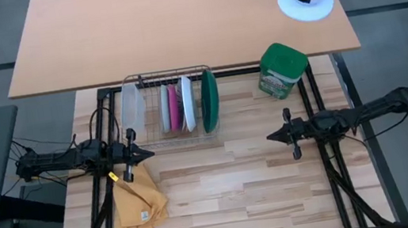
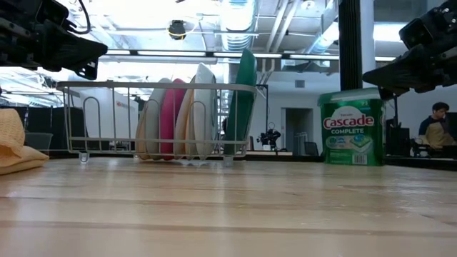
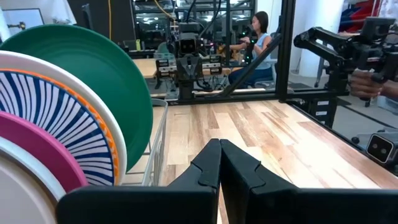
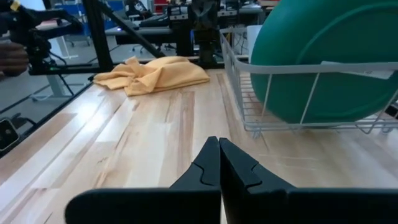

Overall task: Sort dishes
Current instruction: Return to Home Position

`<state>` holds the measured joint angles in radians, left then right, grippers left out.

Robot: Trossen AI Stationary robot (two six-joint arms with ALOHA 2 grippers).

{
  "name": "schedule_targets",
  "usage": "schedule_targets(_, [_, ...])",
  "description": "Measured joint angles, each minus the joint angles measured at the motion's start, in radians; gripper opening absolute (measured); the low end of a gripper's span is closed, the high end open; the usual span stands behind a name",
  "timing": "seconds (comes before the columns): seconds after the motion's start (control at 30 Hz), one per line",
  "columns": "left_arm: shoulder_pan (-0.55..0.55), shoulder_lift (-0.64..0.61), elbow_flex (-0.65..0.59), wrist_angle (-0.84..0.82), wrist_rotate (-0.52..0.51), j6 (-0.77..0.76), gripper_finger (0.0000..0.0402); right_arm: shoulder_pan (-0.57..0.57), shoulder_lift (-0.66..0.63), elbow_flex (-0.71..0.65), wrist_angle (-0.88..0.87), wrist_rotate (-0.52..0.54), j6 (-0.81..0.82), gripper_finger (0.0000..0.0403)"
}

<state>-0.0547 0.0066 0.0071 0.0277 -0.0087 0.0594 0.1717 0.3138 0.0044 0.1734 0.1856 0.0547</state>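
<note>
Where the pale plank table (image 1: 263, 193) ends at its far edge, a broad orange-brown desk (image 1: 175, 22) begins. Past that, the low view opens onto a workshop with ceiling lights and dark frames, and a seated person (image 2: 434, 125) at the far right.

A wire dish rack (image 1: 171, 76) stands at the table's far side, left of centre. In it the dishes stand on edge in a row: a grey plate (image 1: 165, 107), a magenta-pink plate (image 1: 174, 108), an orange-patterned plate (image 1: 187, 103) and, at the right end, a larger green plate (image 1: 209, 101). They appear to lean on each other, though the wires hide the contact. A frosted container (image 1: 132, 108) fills the rack's left end. A green canister (image 1: 283, 69) stands apart to the rack's right, near the far edge. A yellow cloth (image 1: 139, 207) lies crumpled towards the near left corner.

Open boards run between the two grippers and on to the near edge.

The left gripper (image 1: 151, 151) hangs above the table just in front of the rack's left end, near the cloth's far end. Its fingers are pressed together with nothing between them. The right gripper (image 1: 270, 137) faces it from well across the boards, at the same height, its fingers likewise closed on nothing.
</note>
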Motion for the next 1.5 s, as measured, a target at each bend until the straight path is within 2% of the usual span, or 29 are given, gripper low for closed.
schedule_targets(0.2, [0.0, 0.0, 0.0, 0.0, -0.001, -0.001, 0.0, -0.011, -0.092, 0.0, -0.053, 0.0, -0.002, 0.0])
schedule_targets(0.5, [0.0, 0.0, 0.0, 0.0, -0.001, -0.007, 0.0, 0.014, -0.311, 0.0, -0.125, -0.033, -0.012, 0.0])
schedule_targets(0.77, [0.0, 0.0, 0.0, 0.0, -0.003, -0.01, 0.0, 0.012, -0.313, 0.0, -0.128, -0.039, -0.063, 0.0])
schedule_targets(0.9, [0.0, 0.0, 0.0, 0.0, -0.003, -0.008, 0.0, -0.028, -0.313, 0.0, -0.129, -0.046, -0.084, 0.0])
schedule_targets(1.17, [0.0, 0.0, 0.0, 0.0, -0.004, 0.01, 0.0, -0.125, -0.313, 0.0, -0.141, -0.125, -0.084, 0.0])
schedule_targets(1.5, [0.0, 0.0, 0.0, 0.0, -0.007, 0.018, 0.0, -0.13, -0.312, 0.0, -0.147, -0.139, -0.055, 0.0])
